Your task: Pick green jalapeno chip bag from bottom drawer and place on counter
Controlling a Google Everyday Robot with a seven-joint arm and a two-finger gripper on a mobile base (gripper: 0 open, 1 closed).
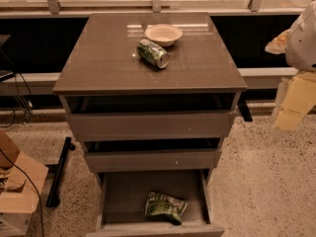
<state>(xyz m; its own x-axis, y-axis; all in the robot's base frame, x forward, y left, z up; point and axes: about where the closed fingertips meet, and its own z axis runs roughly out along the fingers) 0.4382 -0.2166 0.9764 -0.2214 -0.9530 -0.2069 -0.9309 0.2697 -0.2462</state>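
Our pincer [292,102] hangs high at the right edge, well apart from the cabinet. It is blurry and partly cut off, but it is wide open.

The green jalapeno chip bag [165,207] lies crumpled near the front of the open bottom drawer [123,196]. We think the crinkly bag could slip out of our grip. Our arm could also bump the drawer above [153,159] on the way up. On the counter [98,58], the green can [153,53] lies on its side and might roll if nudged. The drawer's front runs off the bottom edge.
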